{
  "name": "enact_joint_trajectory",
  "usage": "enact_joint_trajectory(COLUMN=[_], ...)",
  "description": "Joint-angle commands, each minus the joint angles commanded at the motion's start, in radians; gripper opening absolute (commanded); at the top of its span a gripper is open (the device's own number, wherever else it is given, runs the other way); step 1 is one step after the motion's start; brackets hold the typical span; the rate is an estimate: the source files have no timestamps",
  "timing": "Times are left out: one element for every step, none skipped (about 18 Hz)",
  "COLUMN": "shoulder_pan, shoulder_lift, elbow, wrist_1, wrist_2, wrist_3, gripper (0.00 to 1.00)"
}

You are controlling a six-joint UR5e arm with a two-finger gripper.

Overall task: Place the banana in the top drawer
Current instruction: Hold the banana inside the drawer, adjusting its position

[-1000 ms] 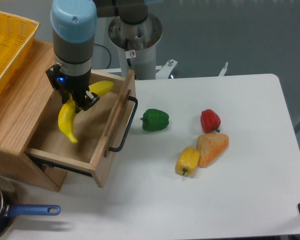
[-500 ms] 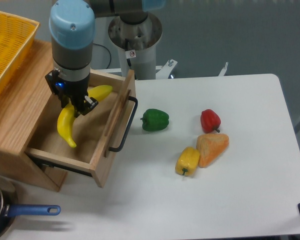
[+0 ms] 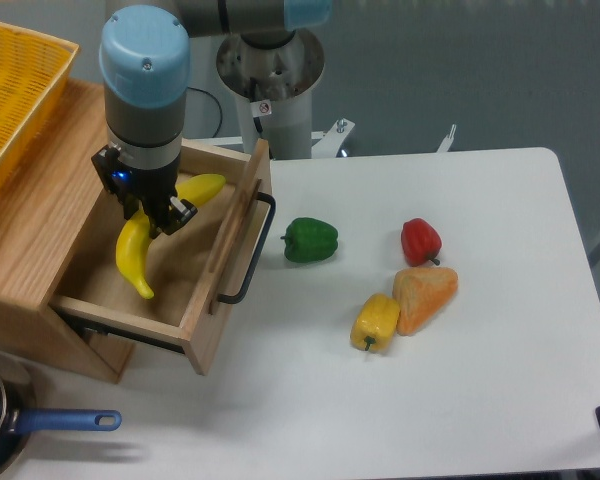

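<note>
Over the open drawer (image 3: 212,300), the gripper (image 3: 152,213) is clamped on the banana's (image 3: 132,258) middle; the banana hangs inside the drawer space, tip down. On the table (image 3: 480,380), peppers lie well apart from it.

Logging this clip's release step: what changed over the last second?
The end effector, shut on the banana, moved slightly down in the open top drawer with it; no release yet. Peppers and the drawer stayed put.
</note>
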Motion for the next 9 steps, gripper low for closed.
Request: enact_joint_trajectory(shoulder_pan=[0.000, 0.002, 0.000, 0.000, 0.000, 0.000, 0.000, 0.000, 0.000], shoulder_lift=[0.000, -0.002, -0.002, -0.003, -0.003, -0.003, -0.003, -0.005, -0.005], elbow=[0.000, 0.000, 0.000, 0.000, -0.003, -0.005, -0.005, -0.005, -0.005], wrist_1=[0.000, 0.000, 0.000, 0.000, 0.000, 0.000, 0.000, 0.000, 0.002], wrist_2=[0.000, 0.000, 0.000, 0.000, 0.000, 0.000, 0.000, 0.000, 0.000], wrist_3=[0.000, 0.000, 0.000, 0.000, 0.002, 0.005, 0.006, 0.006, 0.008], gripper=[0.42, 0.43, 0.43, 0.44, 0.44, 0.44, 0.44, 0.44, 0.44])
